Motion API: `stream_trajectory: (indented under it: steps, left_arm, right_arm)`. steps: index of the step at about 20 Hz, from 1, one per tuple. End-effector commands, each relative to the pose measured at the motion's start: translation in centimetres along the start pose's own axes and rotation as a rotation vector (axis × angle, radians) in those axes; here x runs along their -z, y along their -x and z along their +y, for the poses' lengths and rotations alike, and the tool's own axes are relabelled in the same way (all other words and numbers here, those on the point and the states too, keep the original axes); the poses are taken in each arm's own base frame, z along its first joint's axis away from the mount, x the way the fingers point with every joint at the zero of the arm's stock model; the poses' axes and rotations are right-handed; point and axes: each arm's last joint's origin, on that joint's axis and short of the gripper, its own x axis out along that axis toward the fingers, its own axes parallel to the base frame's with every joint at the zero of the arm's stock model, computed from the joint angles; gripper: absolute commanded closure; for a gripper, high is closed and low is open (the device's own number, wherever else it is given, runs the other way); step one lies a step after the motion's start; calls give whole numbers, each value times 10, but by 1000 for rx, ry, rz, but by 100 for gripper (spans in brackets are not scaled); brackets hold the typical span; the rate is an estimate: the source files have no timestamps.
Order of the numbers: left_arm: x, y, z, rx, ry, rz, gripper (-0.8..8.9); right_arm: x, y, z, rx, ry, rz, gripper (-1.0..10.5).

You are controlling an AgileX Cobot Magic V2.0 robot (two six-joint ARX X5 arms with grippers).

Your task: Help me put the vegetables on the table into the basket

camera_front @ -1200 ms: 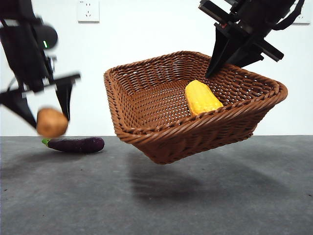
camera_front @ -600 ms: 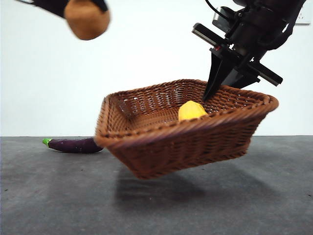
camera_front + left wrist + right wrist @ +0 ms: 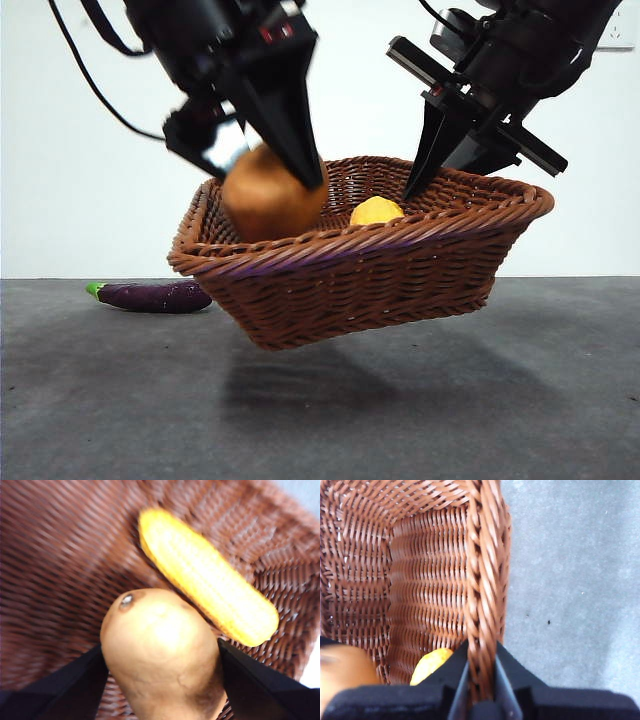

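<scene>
A dark grey desk (image 3: pixel 480 400) stretches across the foreground against a white wall. Above it, lifted clear of the surface and tilted, hangs a reddish-brown woven wicker basket (image 3: pixel 400 275), its shadow falling on the desk below. The right gripper (image 3: pixel 425 165) comes down from the upper right and holds the basket by its far right rim; the right wrist view shows the braided rim (image 3: pixel 482 605) pinched tightly between the two black jaws, with the grey desk beyond the basket's side.

The left gripper (image 3: pixel 275 185) reaches in from the upper left, over the basket's left half. Its jaws are closed on a smooth orange-brown potato (image 3: pixel 268 195), which sits at about rim height, partly behind the near wall of the basket. In the left wrist view the potato (image 3: pixel 160 650) fills the space between the jaws, with the basket's weave below it.

Inside the basket lies a yellow corn cob (image 3: pixel 205 597), near the potato; only its end (image 3: pixel 376 211) shows over the rim from the front.

A slim dark purple eggplant (image 3: pixel 155 295) with a green stem lies on the desk at the left, behind the basket.
</scene>
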Motion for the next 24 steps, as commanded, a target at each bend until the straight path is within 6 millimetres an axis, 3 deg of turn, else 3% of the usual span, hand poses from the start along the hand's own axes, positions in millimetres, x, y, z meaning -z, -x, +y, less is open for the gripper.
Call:
stream_trajectory:
  steps: [1,5,6,8,13,16,19,21,24]
  left_arm:
    - [4,-21,-3,19,23,72,821]
    - [3,-31,-11,34,70,103,800]
    - [4,-31,-12,42,89,107,673]
    - [7,-30,-11,41,101,136,311]
    - [8,-16,-7,30,115,113,290]
    - [8,10,-2,7,127,32,291]
    - [9,57,10,-70,150,-143,291]
    - [10,91,28,-207,204,-255,291]
    - [10,130,66,-339,428,-380,292]
  right_arm:
    - [-1,-1,1,-16,-11,-8,956]
    - [-1,-1,1,-15,-7,-9,957]
    - [-1,-1,1,-14,-5,-9,957]
    - [-1,-1,1,-14,-4,-9,957]
    - [-1,-1,1,-14,-1,-9,957]
    - [-1,-1,1,-14,-1,-9,956]
    - [-1,-1,1,-14,1,-9,956]
    - [-1,0,0,-14,3,-10,957]
    - [-1,0,1,-15,7,-11,956]
